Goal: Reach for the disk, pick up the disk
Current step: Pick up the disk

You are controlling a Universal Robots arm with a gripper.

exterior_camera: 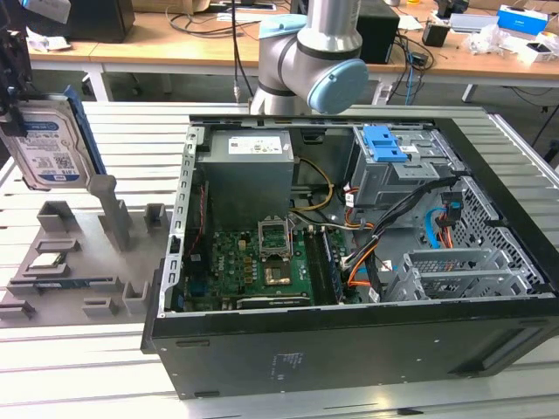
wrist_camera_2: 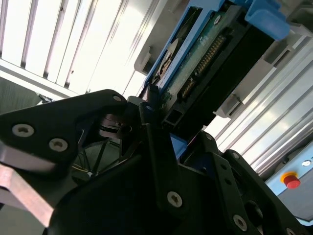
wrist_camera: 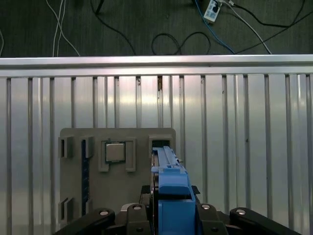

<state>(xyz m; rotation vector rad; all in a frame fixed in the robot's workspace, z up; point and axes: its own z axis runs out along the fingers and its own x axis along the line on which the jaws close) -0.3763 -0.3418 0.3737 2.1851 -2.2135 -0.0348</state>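
In the exterior view, we see the disk [exterior_camera: 48,148], a flat silver-metal hard drive with a white-and-blue label and a blue plastic bracket. It stands on edge at the exterior view's left, above the grey plastic fixture tray [exterior_camera: 52,262] and apparently clear of it. The black gripper [exterior_camera: 10,87] is at its upper end. The open black computer case [exterior_camera: 349,349] sits well apart.

In the second wrist view, the gripper [wrist_camera_2: 149,105] is clamped on the disk [wrist_camera_2: 210,58], its dark fingers [wrist_camera_2: 156,147] pressing the blue-bracketed sides near the connector edge.

In the first wrist view, the disk [wrist_camera: 171,196] sits edge-on between the fingers, over the tray [wrist_camera: 117,196] with its small square processor chip [wrist_camera: 115,152] on the slatted aluminium table [wrist_camera: 244,147].

We judge the disk rigid, fairly dense and sensitive to knocks. The plastic bracket sides offer the safest hold, away from the exposed circuit board and connector.
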